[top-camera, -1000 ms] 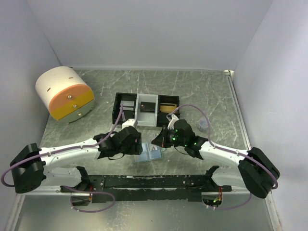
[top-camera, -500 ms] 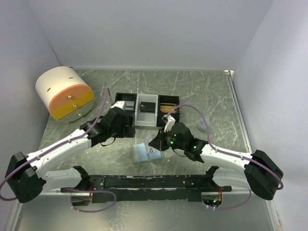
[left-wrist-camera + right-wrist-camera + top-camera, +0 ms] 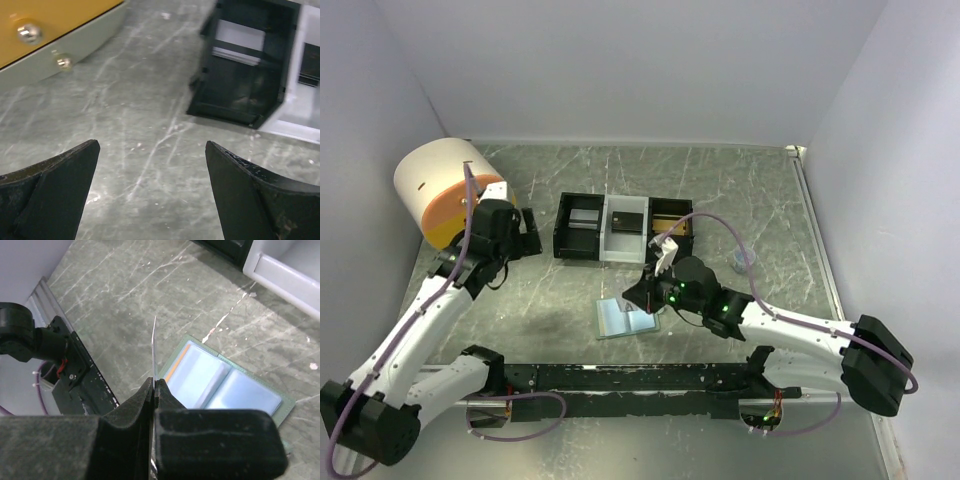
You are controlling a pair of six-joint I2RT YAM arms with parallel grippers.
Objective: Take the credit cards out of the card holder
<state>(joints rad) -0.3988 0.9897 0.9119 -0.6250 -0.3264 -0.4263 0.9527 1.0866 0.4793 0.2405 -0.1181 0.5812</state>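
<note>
The card holder [image 3: 620, 320] lies open and flat on the table; the right wrist view shows its two pale blue panels [image 3: 227, 387] inside a sage-green rim. An orange edge [image 3: 176, 366] shows along its left panel. My right gripper [image 3: 154, 381] is shut on a thin credit card [image 3: 154, 347], seen edge-on and standing up from the fingertips just left of the holder. From above, that gripper [image 3: 645, 296] sits at the holder's upper right corner. My left gripper [image 3: 525, 232] is far to the left near the drawer unit, open over bare table [image 3: 152, 145].
A black-and-white three-compartment tray [image 3: 620, 228] stands behind the holder, with its black end [image 3: 245, 65] ahead of my left gripper. A round white-and-orange drawer unit [image 3: 445, 190] is at the back left. A small clear object [image 3: 742, 262] lies right of the tray.
My left arm has swung away from the holder to the left and its jaws have opened. The holder now lies open and flat. My right gripper stays shut beside it.
</note>
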